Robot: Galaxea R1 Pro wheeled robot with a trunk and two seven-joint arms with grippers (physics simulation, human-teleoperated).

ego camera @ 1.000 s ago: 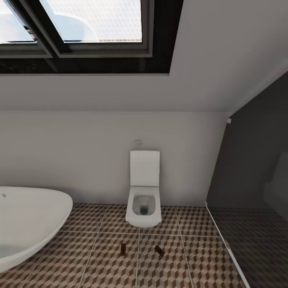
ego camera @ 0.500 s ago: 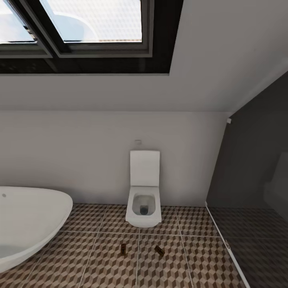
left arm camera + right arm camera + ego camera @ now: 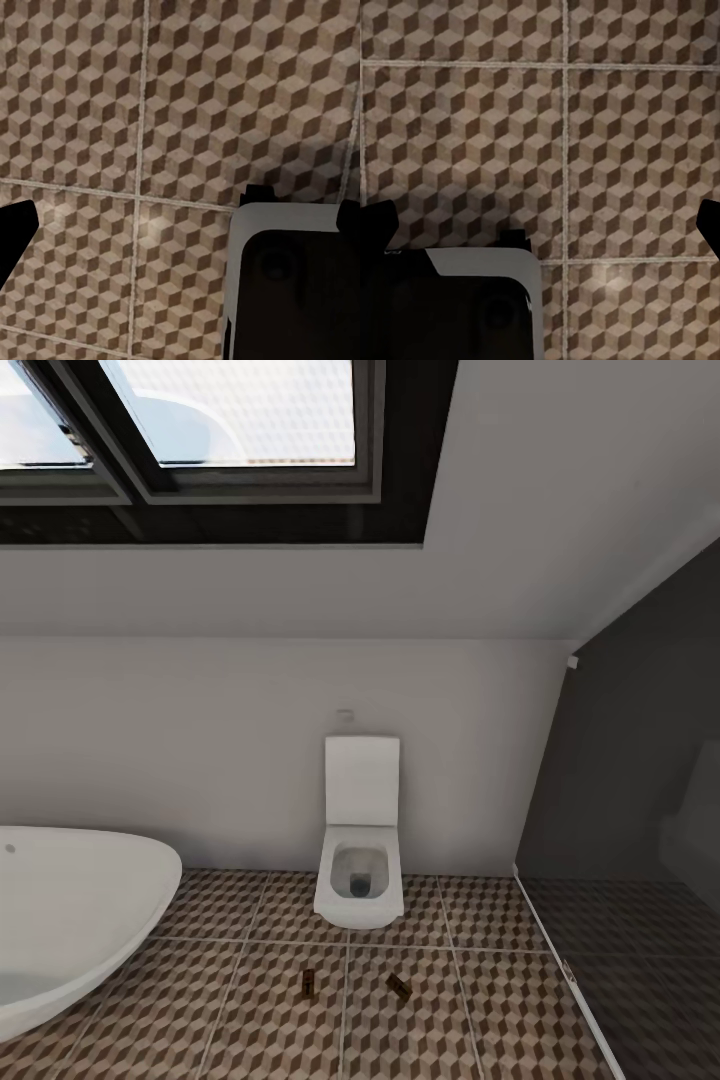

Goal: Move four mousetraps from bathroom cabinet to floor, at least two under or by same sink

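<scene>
Over at the left, white oval bathtub, nothing to do with the job. Further right, two mousetraps on the bathroom floor in front of the white square toilet: left mousetrap and right mousetrap, near each other but apart, each lying flat on the cube-pattern tiles close to a grout line. Can't make out the wire parts at this size. No sink or cabinet to place them against here, so no telling whether these two count as next to a sink. Far right, darker shower tray behind a glass edge, worth keeping traps off since it's a different surface. Handling guess: light, stiff little wooden boards, thin enough that pinching across the short edges of the wood looks safest, staying off the wire and spring so nothing snaps or slips. Probably skittery on smooth tile too, so press down a bit before closing. Wrist views: left gripper and right gripper both looking down at bare tile, dark fingertips at opposite frame edges, so jaws spread wide on both, pinching nothing.
</scene>
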